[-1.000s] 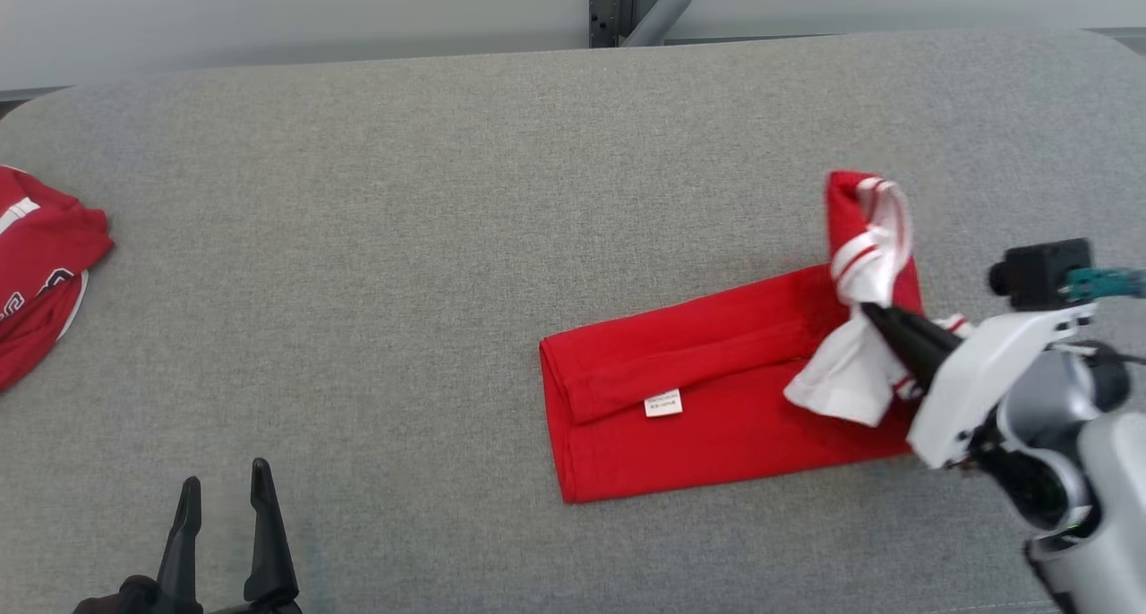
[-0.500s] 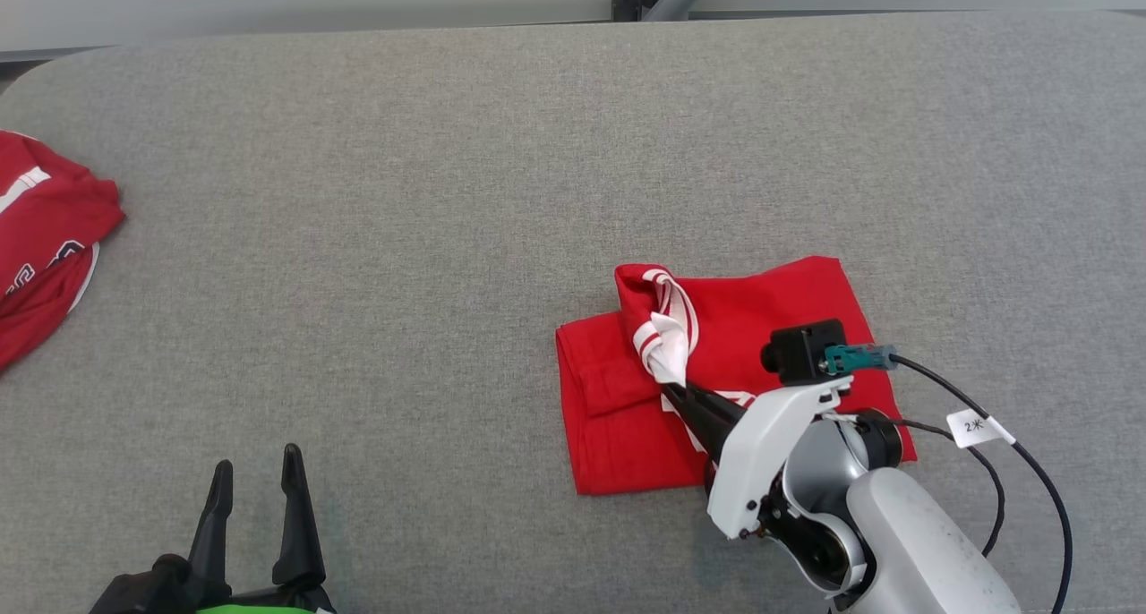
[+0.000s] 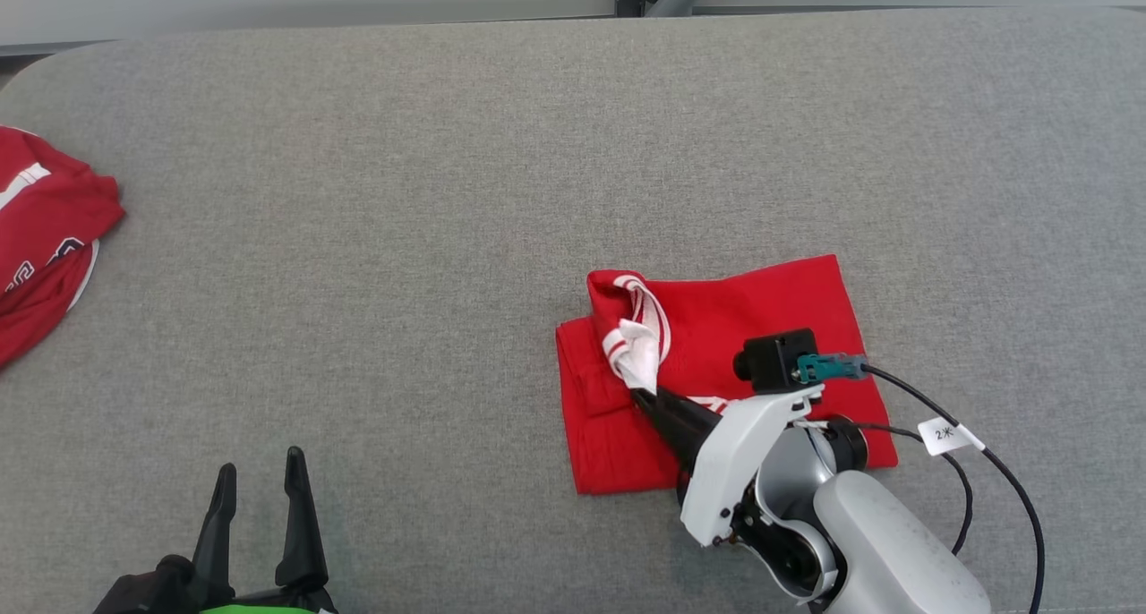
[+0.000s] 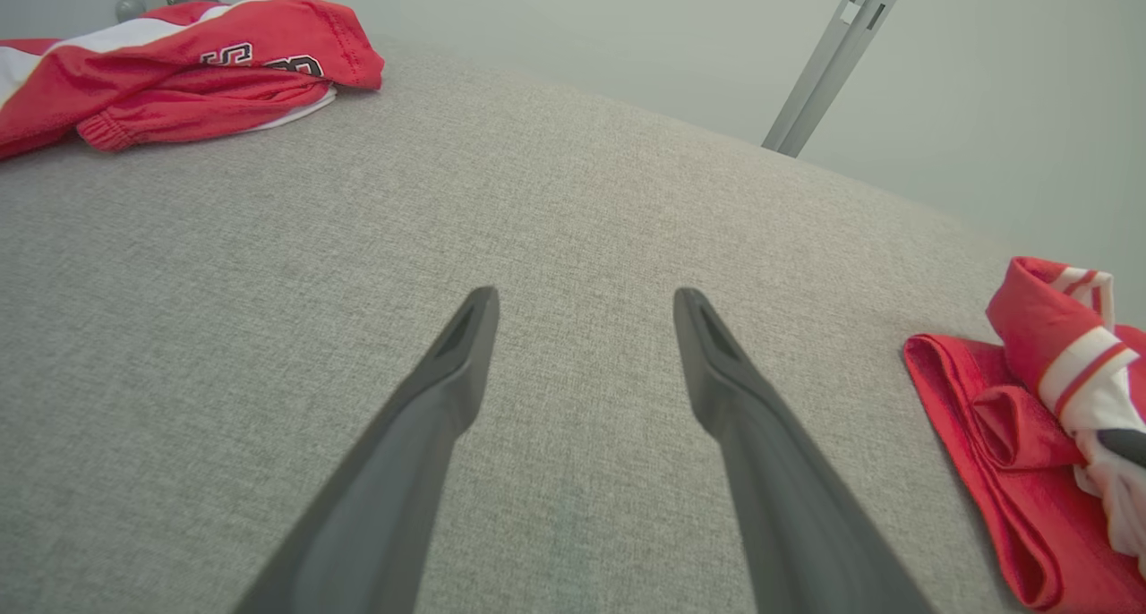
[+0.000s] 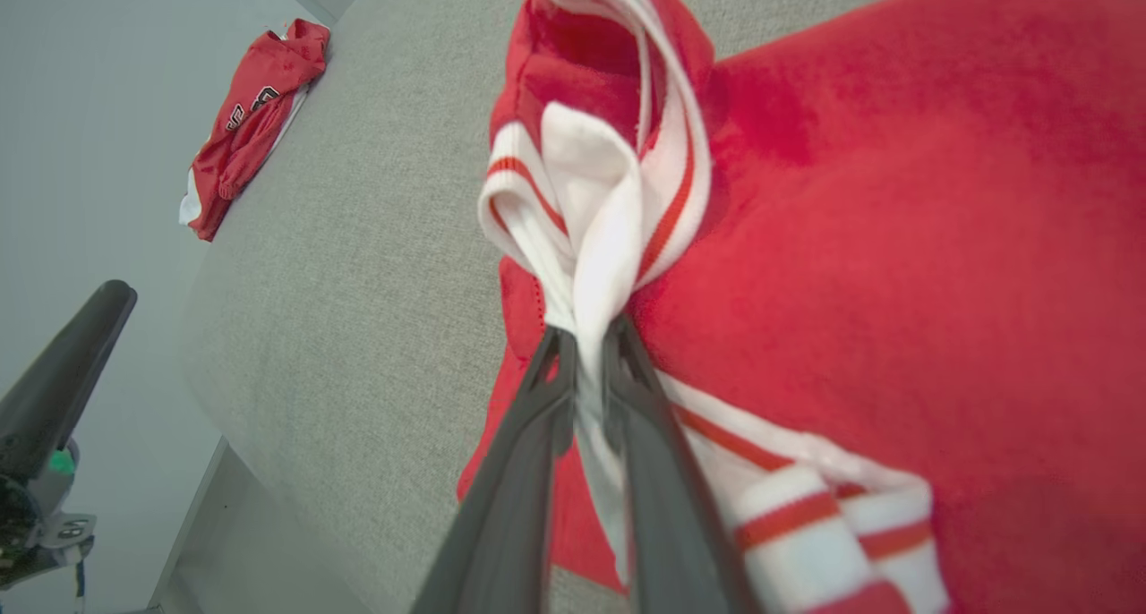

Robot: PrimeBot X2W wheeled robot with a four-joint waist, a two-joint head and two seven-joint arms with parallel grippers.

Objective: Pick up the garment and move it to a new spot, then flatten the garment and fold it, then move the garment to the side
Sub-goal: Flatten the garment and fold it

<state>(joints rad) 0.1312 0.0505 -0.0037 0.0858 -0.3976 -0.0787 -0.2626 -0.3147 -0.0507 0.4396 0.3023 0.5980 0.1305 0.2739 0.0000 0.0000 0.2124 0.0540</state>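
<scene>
Pinching garment [image 3: 770,310], right arm [image 3: 895,542] angled leftward

White forearm [image 3: 748,453], tapered dark right claw [image 3: 641,396]

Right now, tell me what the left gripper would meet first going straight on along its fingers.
Probably the bare grey tabletop, since the open left gripper seems tilted down at it; depth is unclear. The folded garment lies off to one side, the other red jersey to the other.

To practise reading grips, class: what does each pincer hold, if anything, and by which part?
The right pincer pinches the red shirt by its white striped trim. The left pincer is open and holds nothing.
</scene>
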